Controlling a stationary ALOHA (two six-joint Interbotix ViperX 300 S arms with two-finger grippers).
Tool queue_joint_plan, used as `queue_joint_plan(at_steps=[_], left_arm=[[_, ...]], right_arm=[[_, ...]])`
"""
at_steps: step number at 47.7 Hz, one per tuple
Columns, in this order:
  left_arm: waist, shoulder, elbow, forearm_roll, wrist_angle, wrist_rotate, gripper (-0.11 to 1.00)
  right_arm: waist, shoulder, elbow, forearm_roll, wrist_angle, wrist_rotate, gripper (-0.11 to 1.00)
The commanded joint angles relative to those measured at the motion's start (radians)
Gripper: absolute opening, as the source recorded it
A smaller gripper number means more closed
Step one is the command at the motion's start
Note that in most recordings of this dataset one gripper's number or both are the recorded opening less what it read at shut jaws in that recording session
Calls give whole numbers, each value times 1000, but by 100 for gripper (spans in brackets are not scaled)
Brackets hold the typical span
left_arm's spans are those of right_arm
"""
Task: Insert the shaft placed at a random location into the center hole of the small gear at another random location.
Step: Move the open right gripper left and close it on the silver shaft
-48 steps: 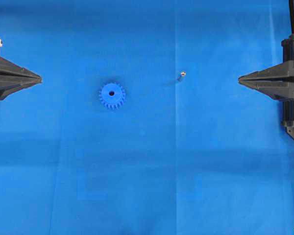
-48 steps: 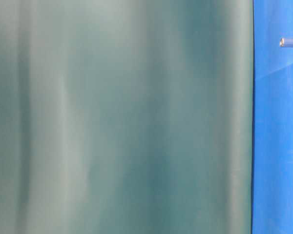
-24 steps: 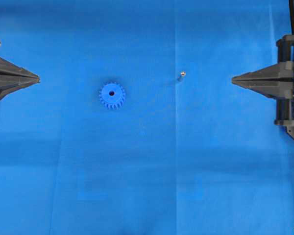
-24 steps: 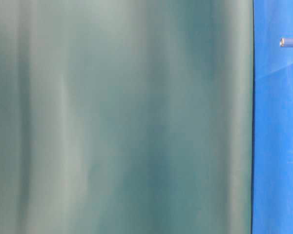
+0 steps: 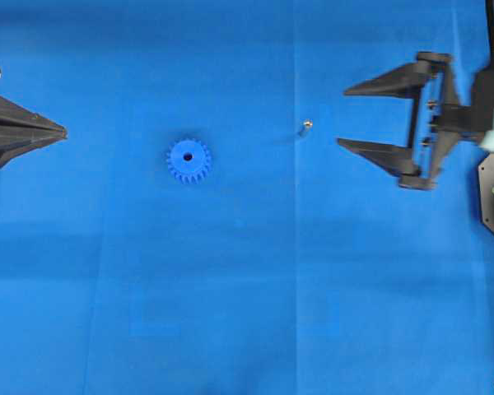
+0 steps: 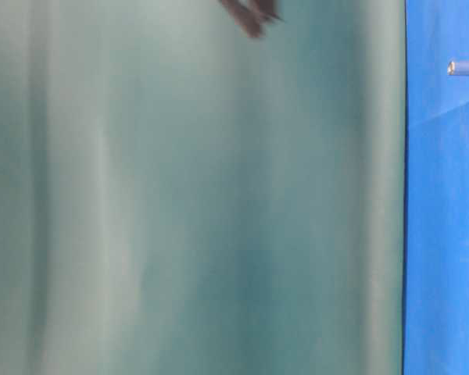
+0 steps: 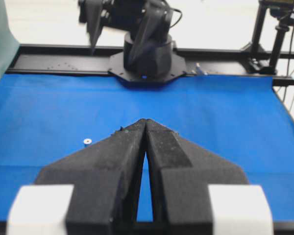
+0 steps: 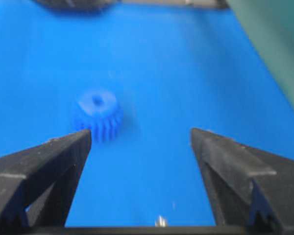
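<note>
The small gear (image 5: 188, 160), bright blue with a dark center hole (image 5: 188, 156), lies flat on the blue cloth left of the middle. To its right, the tiny silvery shaft (image 5: 306, 126) stands on the cloth. My right gripper (image 5: 342, 117) is open wide, its tips a short way right of the shaft and apart from it. In the right wrist view the shaft (image 8: 160, 221) shows at the bottom between the open fingers of the right gripper (image 8: 140, 134), with the gear (image 8: 99, 115) beyond. My left gripper (image 5: 64, 130) is shut and empty at the far left; the left wrist view shows the left gripper (image 7: 145, 121) and the shaft (image 7: 86, 141).
A blue cloth (image 5: 247, 288) covers the table. A green backdrop (image 6: 180, 203) fills most of the table-level view, where the shaft (image 6: 460, 68) lies at the right. The right arm's base (image 7: 147, 51) and a black frame rail (image 7: 54, 61) stand at the far end.
My right gripper has opened from shut to wide and moved left toward the shaft. The left gripper, gear and shaft have stayed in place.
</note>
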State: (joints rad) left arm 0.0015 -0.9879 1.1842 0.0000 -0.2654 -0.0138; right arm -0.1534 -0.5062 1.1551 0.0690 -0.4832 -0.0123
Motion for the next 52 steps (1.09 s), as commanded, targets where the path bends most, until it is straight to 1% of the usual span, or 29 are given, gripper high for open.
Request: queue_joint_plan(at_steps=[1, 2, 5, 12, 21, 29, 37, 39, 42, 49, 52], left_arm=[[2, 3, -9, 2, -5, -2, 0], [0, 3, -9, 3, -6, -2, 0], [2, 3, -9, 2, -6, -2, 0], [0, 5, -8, 3, -5, -2, 0], [0, 5, -6, 2, -5, -2, 0], [5, 3, -2, 2, -5, -2, 0], [12, 3, 2, 2, -5, -2, 0], [12, 3, 2, 3, -5, -2, 0], [14, 5, 3, 2, -5, -2, 0], [15, 3, 3, 3, -5, -2, 0], [15, 3, 3, 2, -5, -2, 0]], right_arm=[[-12, 84, -17, 14, -54, 2, 79], [-14, 106, -20, 18, -64, 2, 76], [-20, 181, -29, 40, -95, 2, 73], [-32, 330, -44, 77, -155, 2, 74], [-35, 468, -58, 137, -224, 2, 73], [-35, 546, -64, 172, -259, 2, 73], [-35, 557, -61, 175, -264, 2, 71], [-35, 557, -63, 175, -264, 2, 67], [-35, 557, -63, 172, -265, 0, 57], [-35, 557, -63, 158, -264, -5, 17], [-35, 557, -63, 153, -259, -5, 5]])
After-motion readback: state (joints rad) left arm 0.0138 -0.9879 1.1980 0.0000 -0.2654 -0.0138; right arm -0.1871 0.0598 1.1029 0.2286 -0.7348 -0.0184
